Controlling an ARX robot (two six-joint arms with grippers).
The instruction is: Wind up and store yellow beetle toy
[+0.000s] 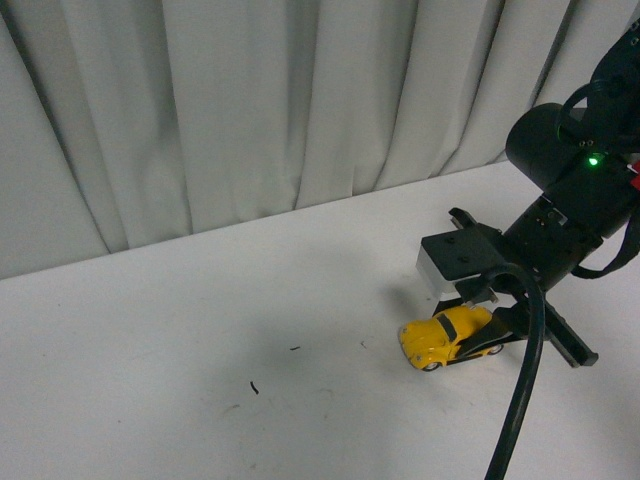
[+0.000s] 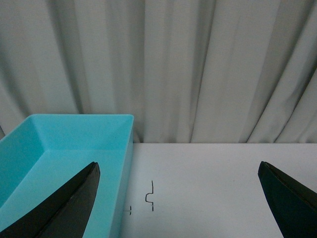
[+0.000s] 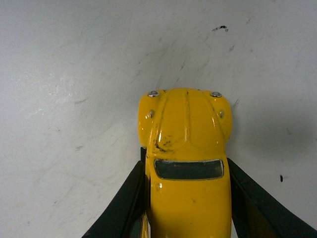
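Note:
The yellow beetle toy (image 1: 445,335) sits with its wheels on the white table at the right of the front view. My right gripper (image 1: 478,336) is shut on it, gripping its rear half from both sides. In the right wrist view the yellow beetle toy (image 3: 188,163) points away from the camera, hood and windscreen showing, with the black fingers (image 3: 124,203) pressed against its flanks. My left gripper (image 2: 178,198) is open, its two black fingertips wide apart with the turquoise bin's side and bare table between them. The left arm is out of the front view.
A turquoise bin (image 2: 64,148) stands beside the left gripper, its open top showing in the left wrist view. A white curtain (image 1: 250,110) hangs behind the table. Small black marks (image 1: 254,387) lie on the white table (image 1: 200,340).

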